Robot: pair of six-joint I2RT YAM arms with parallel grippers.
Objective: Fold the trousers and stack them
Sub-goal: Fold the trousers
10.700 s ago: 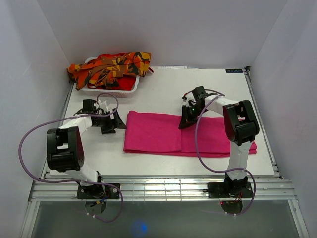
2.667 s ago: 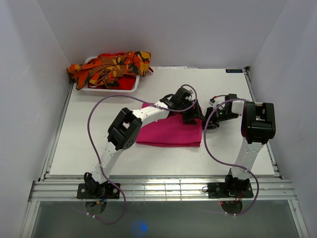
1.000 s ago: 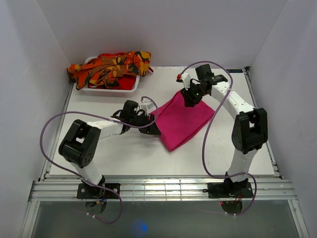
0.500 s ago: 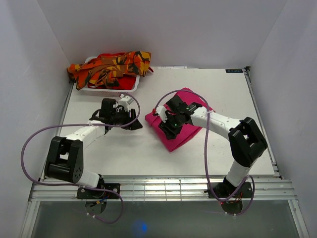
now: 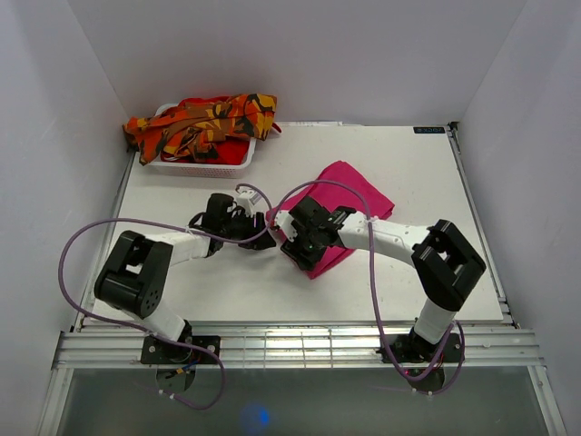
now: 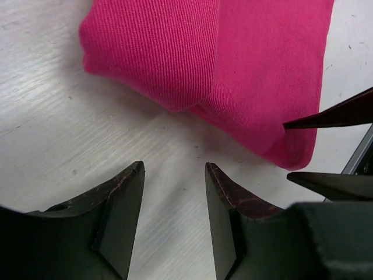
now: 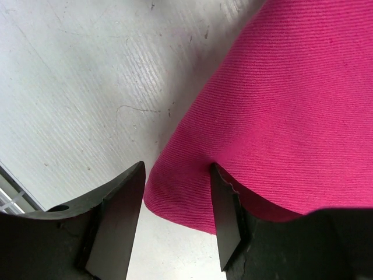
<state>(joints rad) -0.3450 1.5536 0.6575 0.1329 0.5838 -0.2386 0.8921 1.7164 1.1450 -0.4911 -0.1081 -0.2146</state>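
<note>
The magenta-pink trousers [image 5: 359, 195] lie folded into a small tilted pad at the table's middle. My left gripper [image 5: 266, 235] is open just left of the pad's near-left edge, low over the table; in its wrist view bare table lies between the jaws [image 6: 175, 166] and the pink trousers [image 6: 250, 70] lie just ahead. My right gripper [image 5: 294, 247] is open at the same edge. In its wrist view the folded corner of the pink trousers [image 7: 291, 99] pokes between the spread jaws [image 7: 178, 166]. The orange camouflage trousers [image 5: 204, 120] are heaped in the basket.
A white slotted basket [image 5: 195, 166] stands at the far left corner, with cloth spilling over its rim. White walls close in the table on three sides. My two grippers are close together at the pad's left edge.
My right gripper let go of the pad's far corner, came down to its near-left edge and opened wider. The left gripper swung out left, then back beside the pad. The pad now lies flat.
</note>
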